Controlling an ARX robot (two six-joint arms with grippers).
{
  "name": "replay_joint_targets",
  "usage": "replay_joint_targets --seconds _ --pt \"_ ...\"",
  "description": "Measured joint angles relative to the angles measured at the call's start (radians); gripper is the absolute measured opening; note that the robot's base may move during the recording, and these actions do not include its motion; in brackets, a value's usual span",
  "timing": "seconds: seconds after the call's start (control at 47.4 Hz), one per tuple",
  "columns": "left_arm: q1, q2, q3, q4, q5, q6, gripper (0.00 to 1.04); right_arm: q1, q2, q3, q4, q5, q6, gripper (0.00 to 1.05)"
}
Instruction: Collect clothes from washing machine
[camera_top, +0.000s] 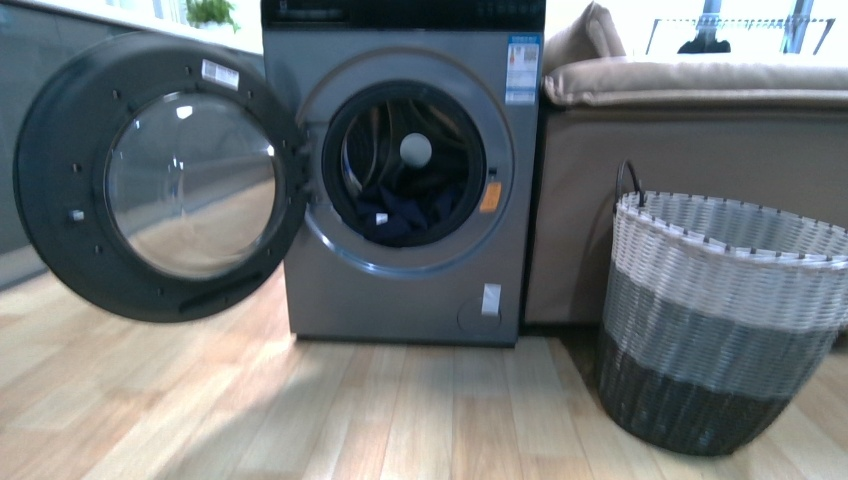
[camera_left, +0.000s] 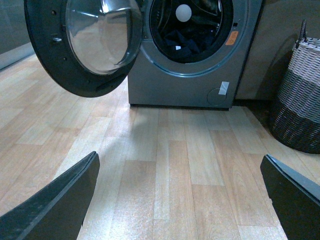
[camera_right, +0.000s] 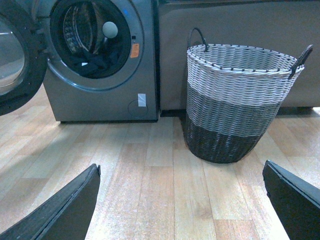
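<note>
The left gripper stood with its dark fingers spread wide apart. The right gripper matched it, equally splayed, both wrists held roughly level, facing forward.

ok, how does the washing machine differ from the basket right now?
The washing machine is a smooth grey box; the basket is round, woven, banded white, grey and black. The washing machine opens frontward, its door swung wide; the basket opens upward. The washing machine holds dark clothes; the basket's inside is hidden. Both stand on the wooden floor.
</note>
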Motion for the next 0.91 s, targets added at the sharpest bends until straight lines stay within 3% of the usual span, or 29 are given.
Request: replay_joint_targets --seconds 0.907 --pt "0.000 0.000 0.000 0.000 0.000 0.000 0.98 0.000 0.000 0.000 0.000 0.000 0.000 0.97"
